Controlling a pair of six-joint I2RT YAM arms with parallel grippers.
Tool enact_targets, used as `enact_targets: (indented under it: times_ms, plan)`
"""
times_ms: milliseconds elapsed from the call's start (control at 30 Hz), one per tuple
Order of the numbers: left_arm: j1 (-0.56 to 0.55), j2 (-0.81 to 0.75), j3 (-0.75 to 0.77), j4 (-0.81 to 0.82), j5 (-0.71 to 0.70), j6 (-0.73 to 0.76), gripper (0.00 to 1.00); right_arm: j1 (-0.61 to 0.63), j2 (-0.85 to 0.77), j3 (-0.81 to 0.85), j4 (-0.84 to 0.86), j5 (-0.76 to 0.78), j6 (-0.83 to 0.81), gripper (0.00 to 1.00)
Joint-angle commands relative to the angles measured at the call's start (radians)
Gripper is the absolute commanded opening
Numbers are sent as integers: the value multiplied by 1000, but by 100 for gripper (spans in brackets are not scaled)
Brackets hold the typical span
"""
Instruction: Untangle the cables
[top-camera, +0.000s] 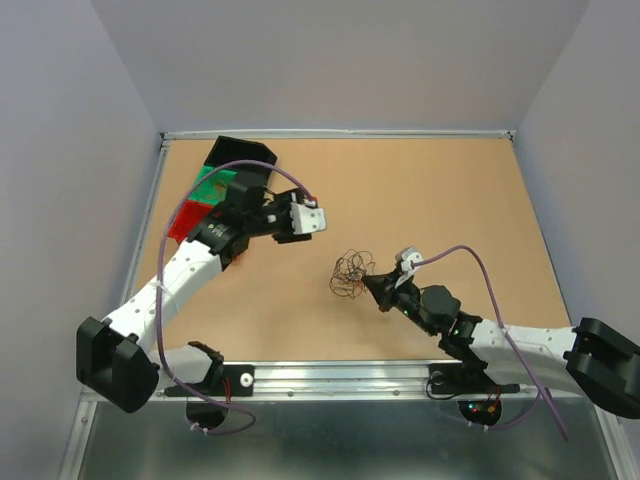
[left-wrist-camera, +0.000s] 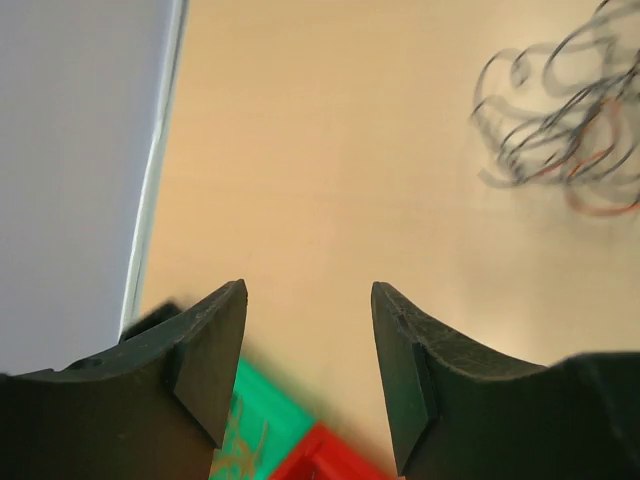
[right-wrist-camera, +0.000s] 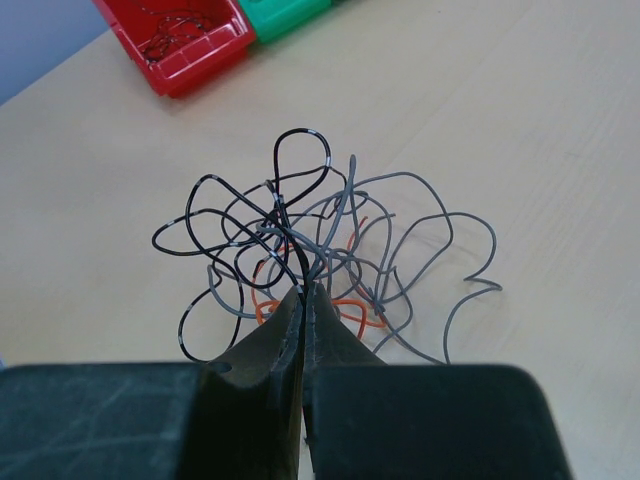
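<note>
Many cables (right-wrist-camera: 283, 232) fan from the right pincer (right-wrist-camera: 303, 293), pinched in its tips.

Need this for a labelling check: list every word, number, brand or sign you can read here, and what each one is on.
Nothing can be read in any view.
Green bin: yellowish marks on its side in the left wrist view, too blurred to read.
Red bin, cables, table: no text shows.
</note>
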Motion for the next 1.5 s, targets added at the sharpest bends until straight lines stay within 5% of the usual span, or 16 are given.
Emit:
enact_targets:
  times_ms: [0,400,533,833,900,1133,1467]
  plan:
    - [-154,80,-15,193,56,-102,64,-4,24,66,92,-46,-2,1]
    - [-342,243,-102,386,145,-187,64,-4,63,60,126,-6,-16,0]
    - [-345,243,-136,394,168,-201,52,-4,53,55,128,-9,-11,0]
    - [-345,255,-145,348,208,-186,3,-4,96,69,140,5,-17,0]
    - [-342,237,-148,359,188,-206,3,-4,104,69,143,11,-17,0]
    - [-268,122,-206,457,217,-286,51,-4,107,63,146,29,-19,1]
    - [-260,117,-188,434,267,-327,64,-4,113,64,149,22,-17,0]
